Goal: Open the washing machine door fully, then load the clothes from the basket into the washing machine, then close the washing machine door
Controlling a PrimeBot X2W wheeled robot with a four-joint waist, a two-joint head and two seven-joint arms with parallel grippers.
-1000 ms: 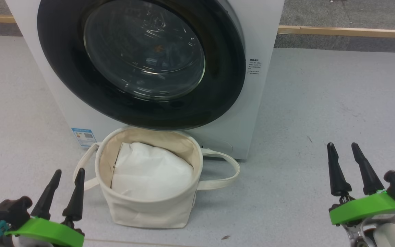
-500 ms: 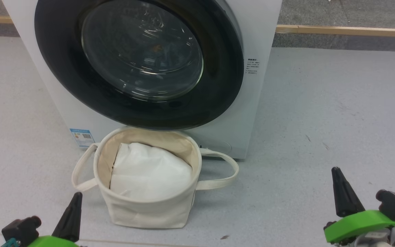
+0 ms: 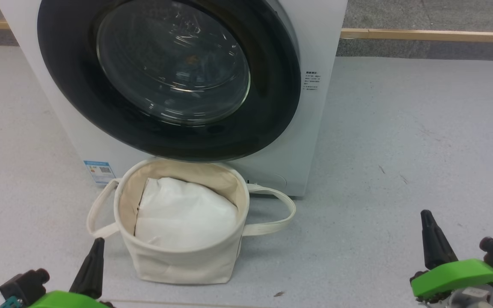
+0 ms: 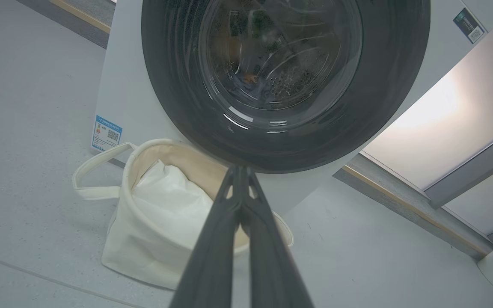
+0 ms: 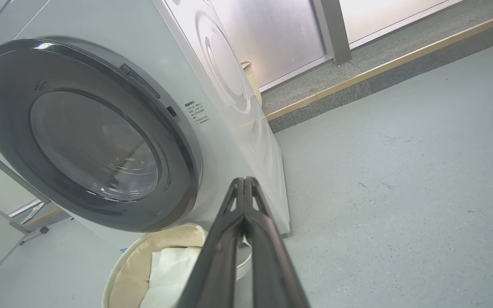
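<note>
Bright, even indoor light, faint soft shadow right of the basket (image 3: 186, 265) on the floor (image 3: 400, 149), white glare streaks across the door (image 3: 169, 72) glass, frosted panel (image 4: 439, 124) glowing pale in the left wrist view, wrist views bowed at their edges, head view sharp.

Low front blocked: basket (image 3: 182, 265) just before closed washing machine door (image 3: 66, 85); floor (image 3: 400, 149) at right free

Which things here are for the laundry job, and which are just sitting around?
For the job: washing machine, washing machine door, basket, white cloth bundle.
Just sitting around: blue label, wooden floor strip.
</note>
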